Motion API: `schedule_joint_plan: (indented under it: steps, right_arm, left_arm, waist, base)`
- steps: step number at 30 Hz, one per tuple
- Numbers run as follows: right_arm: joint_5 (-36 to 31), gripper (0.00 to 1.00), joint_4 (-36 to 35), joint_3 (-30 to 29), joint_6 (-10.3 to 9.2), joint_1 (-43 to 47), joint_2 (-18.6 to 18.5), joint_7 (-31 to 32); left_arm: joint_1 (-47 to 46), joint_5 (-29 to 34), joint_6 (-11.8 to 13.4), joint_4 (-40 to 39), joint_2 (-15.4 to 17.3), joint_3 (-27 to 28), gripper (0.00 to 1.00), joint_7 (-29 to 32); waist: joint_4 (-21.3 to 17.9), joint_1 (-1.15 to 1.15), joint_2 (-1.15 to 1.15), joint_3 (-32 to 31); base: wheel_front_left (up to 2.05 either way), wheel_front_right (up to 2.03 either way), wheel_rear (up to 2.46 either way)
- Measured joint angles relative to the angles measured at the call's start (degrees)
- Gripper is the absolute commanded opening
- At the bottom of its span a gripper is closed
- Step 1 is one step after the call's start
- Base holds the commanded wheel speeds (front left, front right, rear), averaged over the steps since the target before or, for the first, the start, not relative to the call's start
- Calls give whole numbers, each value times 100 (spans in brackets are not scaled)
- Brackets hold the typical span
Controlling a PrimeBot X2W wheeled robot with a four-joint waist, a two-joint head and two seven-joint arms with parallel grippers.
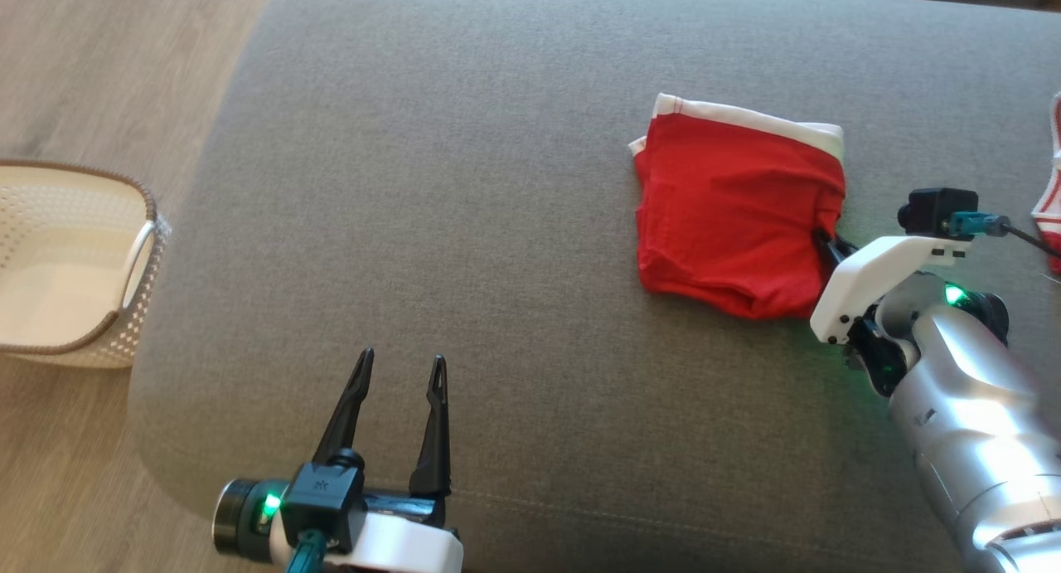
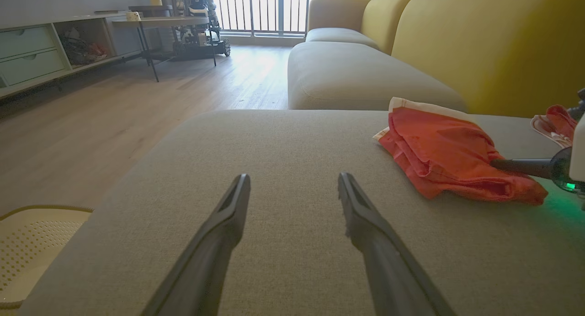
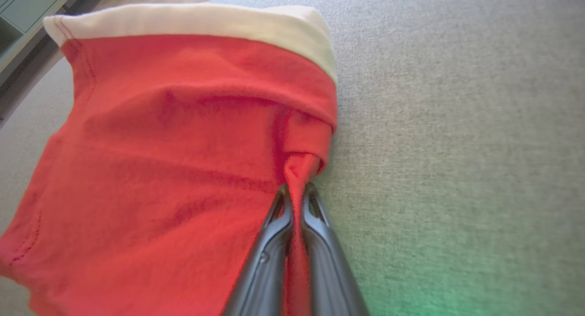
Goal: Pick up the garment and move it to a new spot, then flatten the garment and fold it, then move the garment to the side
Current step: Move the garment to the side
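- Garment [image 1: 733, 216] lies folded on sofa [image 1: 464, 183], far right: fold apparently done.
- Right gripper [image 3: 297, 190] pinches its right edge; side move remains.
- Left gripper [image 1: 399, 366] wide, empty, near left.

Head view's edges chop the basket [image 1: 108, 349] and the red-and-white cloth [image 1: 1049, 216], right wrist view's bottom crops the garment [image 3: 160, 147].
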Motion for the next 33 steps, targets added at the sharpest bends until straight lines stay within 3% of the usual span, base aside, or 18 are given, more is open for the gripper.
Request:
schedule_joint_plan:
  steps: [6,15,25,33]
  right_arm:
    - [-11,0,-1,299,1,-76,-172,-215]
    - [-281,0,74,460,1,-1073,-1241,-303]
    - [-725,0,389,314,1,-1586,-1986,-371]
    - [-1435,0,495,-176,1,-1819,-2406,-430]
  left_arm:
    - [3,0,0,1,1,10,100,0]
    - [-142,18,-10,-25,0,-3,100,0]
    - [-472,34,-67,-33,-2,-20,100,0]
    - [-601,33,-92,-31,-3,-36,100,0]
  waist:
    - [-220,0,0,-41]
    - [-623,0,0,151]
    - [-838,0,0,514]
    - [-960,0,0,615]
  base:
    - [0,0,0]
    - [0,0,0]
    - [0,0,0]
    - [0,0,0]
